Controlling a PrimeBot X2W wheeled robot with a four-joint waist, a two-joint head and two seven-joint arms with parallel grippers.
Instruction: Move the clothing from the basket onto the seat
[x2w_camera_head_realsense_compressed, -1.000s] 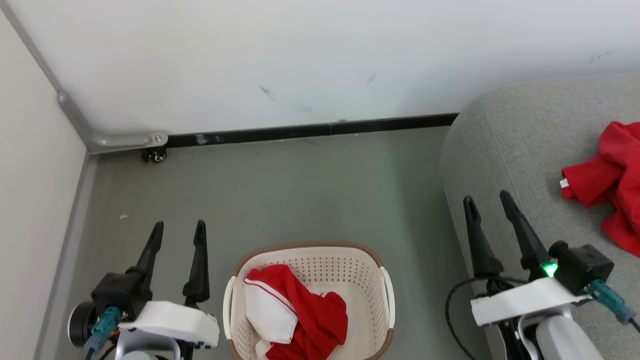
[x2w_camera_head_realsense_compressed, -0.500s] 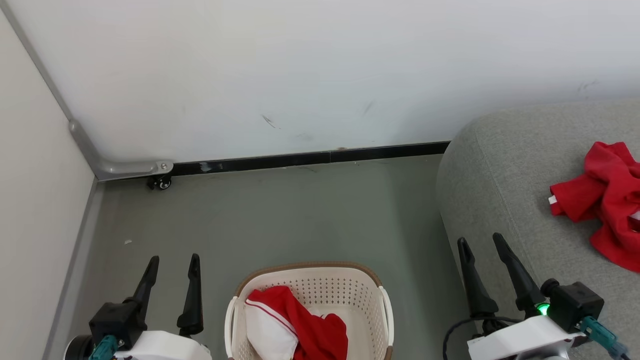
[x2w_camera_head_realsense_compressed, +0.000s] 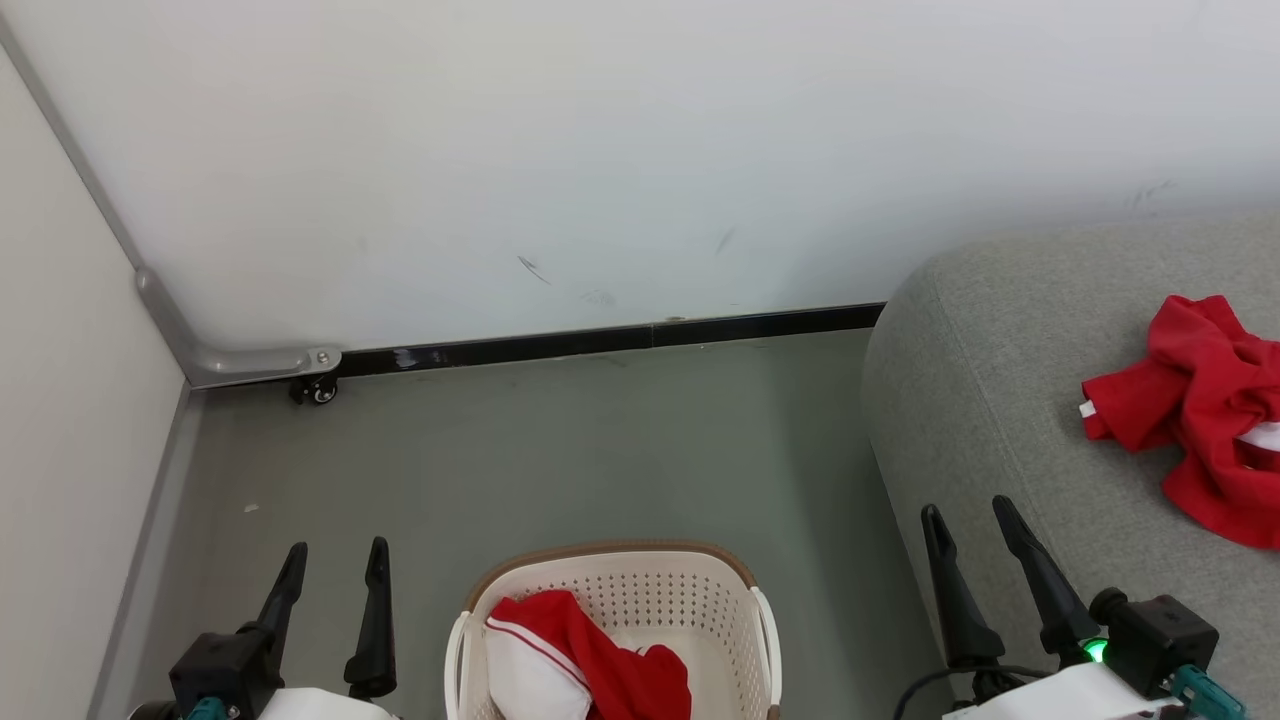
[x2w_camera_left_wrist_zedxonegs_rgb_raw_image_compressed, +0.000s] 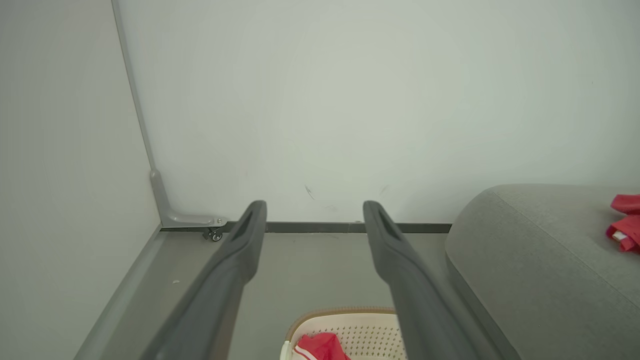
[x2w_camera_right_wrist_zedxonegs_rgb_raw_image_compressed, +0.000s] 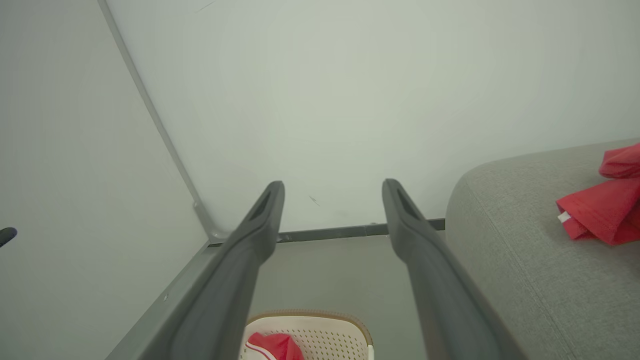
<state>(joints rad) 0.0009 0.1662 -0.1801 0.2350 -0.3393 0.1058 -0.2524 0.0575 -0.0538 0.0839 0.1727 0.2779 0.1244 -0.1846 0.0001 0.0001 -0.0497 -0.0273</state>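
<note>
Nearest me: clothing (x2w_camera_head_realsense_compressed: 590, 665) lies in basket (x2w_camera_head_realsense_compressed: 610, 552), low between my arms, bunched toward its left side. My left gripper (x2w_camera_head_realsense_compressed: 338, 546) hangs spread and empty just beside it (nearer arm). My right gripper (x2w_camera_head_realsense_compressed: 967, 505), likewise spread and empty, sits by seat (x2w_camera_head_realsense_compressed: 980, 400), where another red piece (x2w_camera_head_realsense_compressed: 1190, 400) lies.

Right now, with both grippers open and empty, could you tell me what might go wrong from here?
1. The red garment lies crumpled in the basket; a pinch on one fold may let it trail or drop on the floor.
2. The right gripper hangs close to the rounded edge of the seat and could brush it.
3. A garment set near that edge might slide off.
</note>
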